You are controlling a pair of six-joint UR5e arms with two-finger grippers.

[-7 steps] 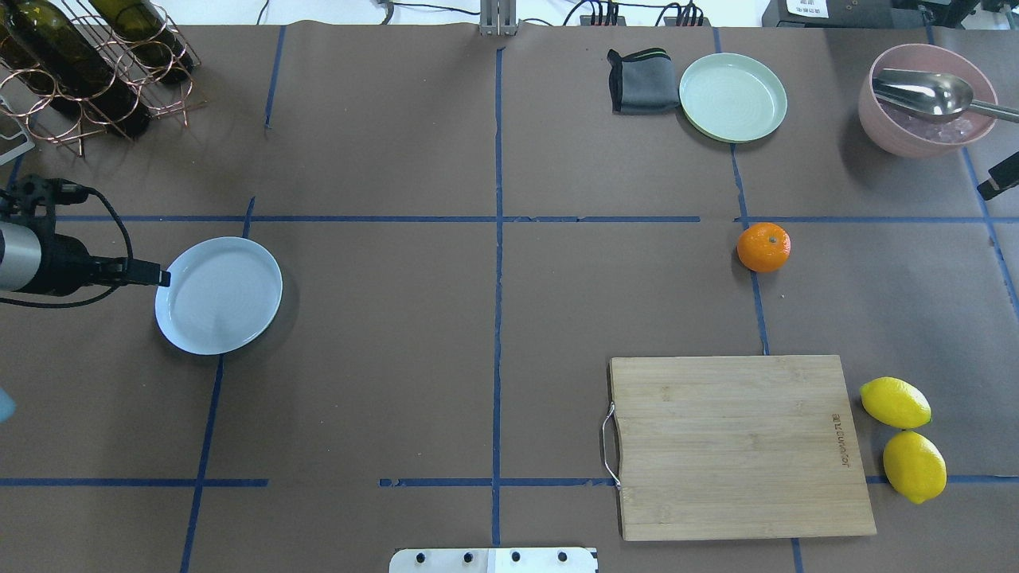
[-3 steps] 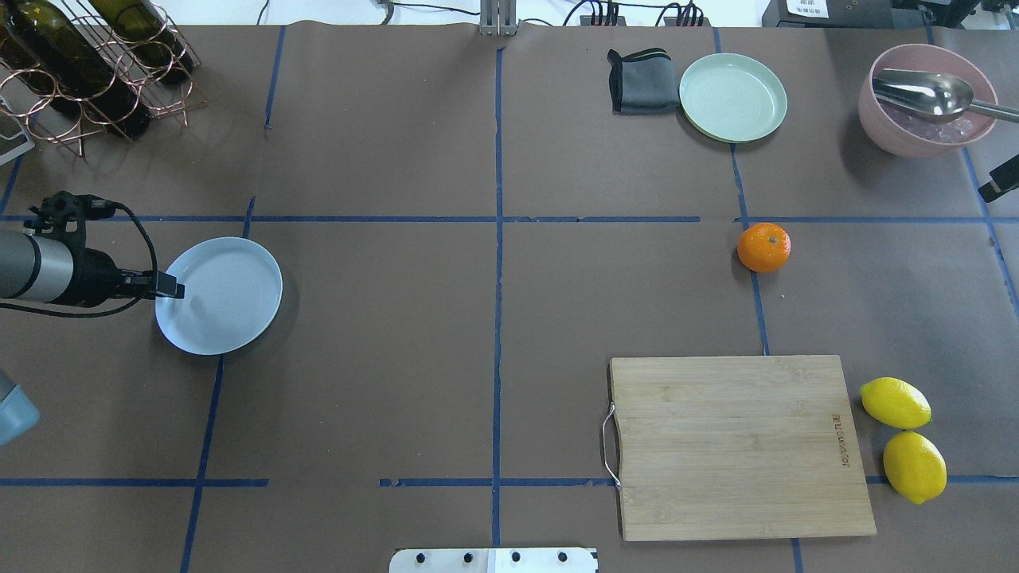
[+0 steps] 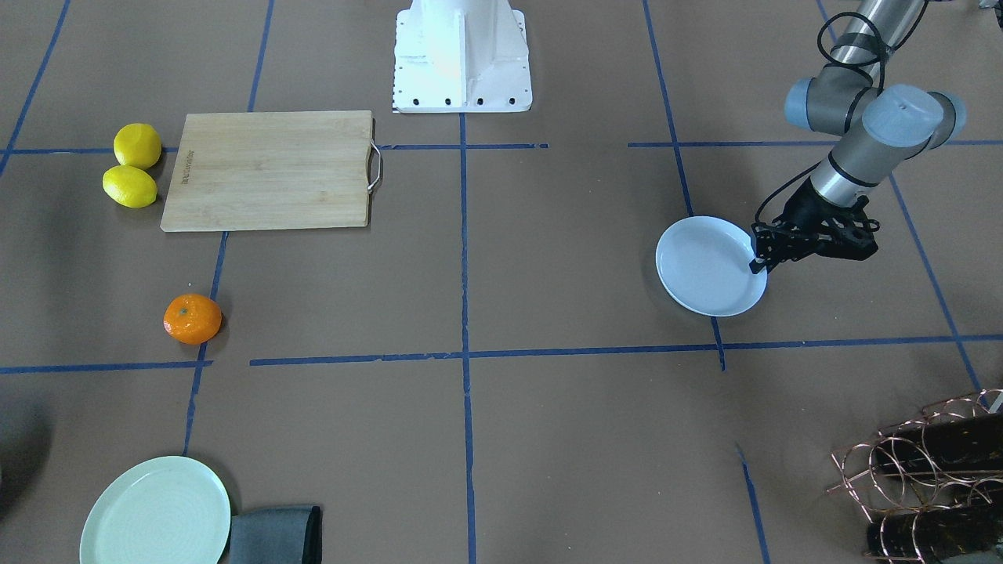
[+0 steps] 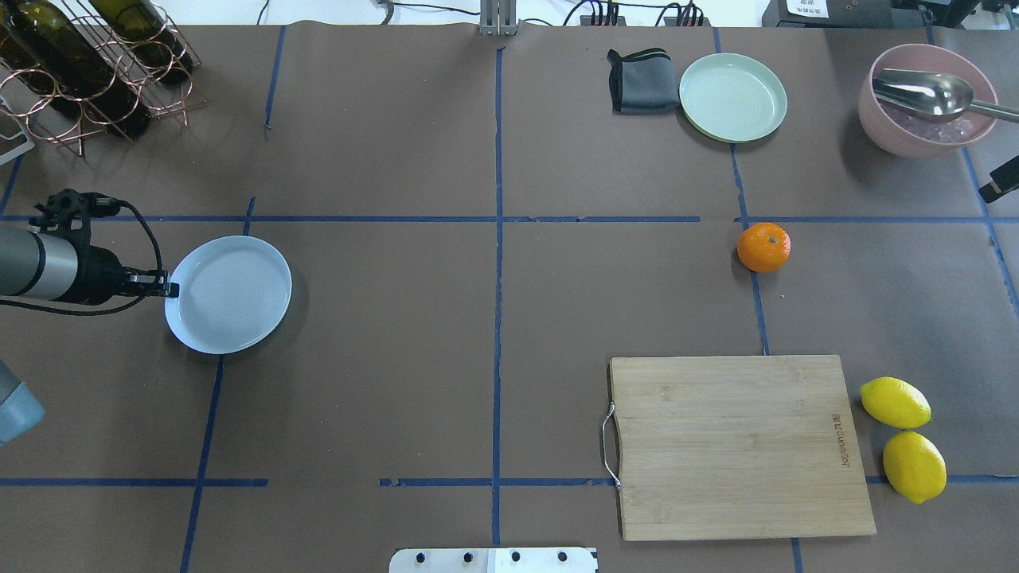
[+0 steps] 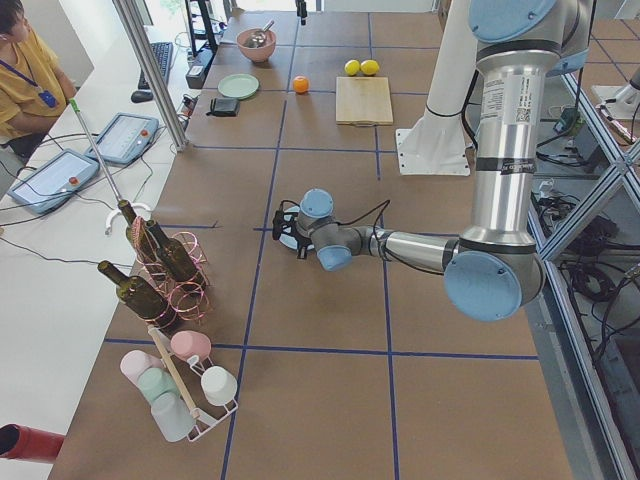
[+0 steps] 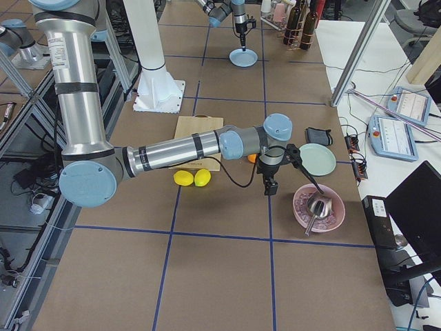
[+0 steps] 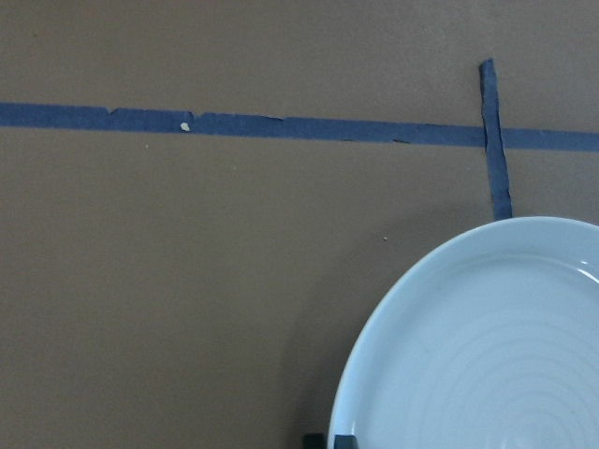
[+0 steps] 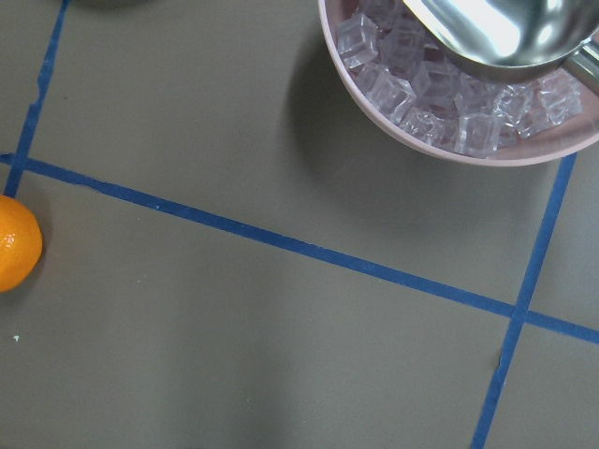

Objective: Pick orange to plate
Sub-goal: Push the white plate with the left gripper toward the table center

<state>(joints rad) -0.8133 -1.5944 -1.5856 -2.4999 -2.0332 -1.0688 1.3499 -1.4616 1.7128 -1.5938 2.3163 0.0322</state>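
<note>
The orange (image 4: 763, 247) lies on the brown table on the right half, on a blue tape line, also seen in the front view (image 3: 192, 319) and at the left edge of the right wrist view (image 8: 14, 243). The white plate (image 4: 231, 294) sits far off on the left half. My left gripper (image 4: 172, 290) reaches in low from the left and is shut on the plate's near rim (image 7: 374, 355), fingertips (image 3: 757, 265) straddling it. Only a dark piece of my right gripper (image 4: 999, 179) shows at the right edge, well right of the orange; its state is unclear.
A wooden cutting board (image 4: 736, 446) and two lemons (image 4: 903, 438) lie in front of the orange. Behind it stand a pale green plate (image 4: 732, 97), a grey cloth (image 4: 641, 81) and a pink bowl (image 4: 927, 99) of ice with a scoop. A bottle rack (image 4: 87, 64) stands back left.
The left gripper moved in onto the plate's rim, and the plate has shifted a little to the right. The orange and the right arm have not moved.
</note>
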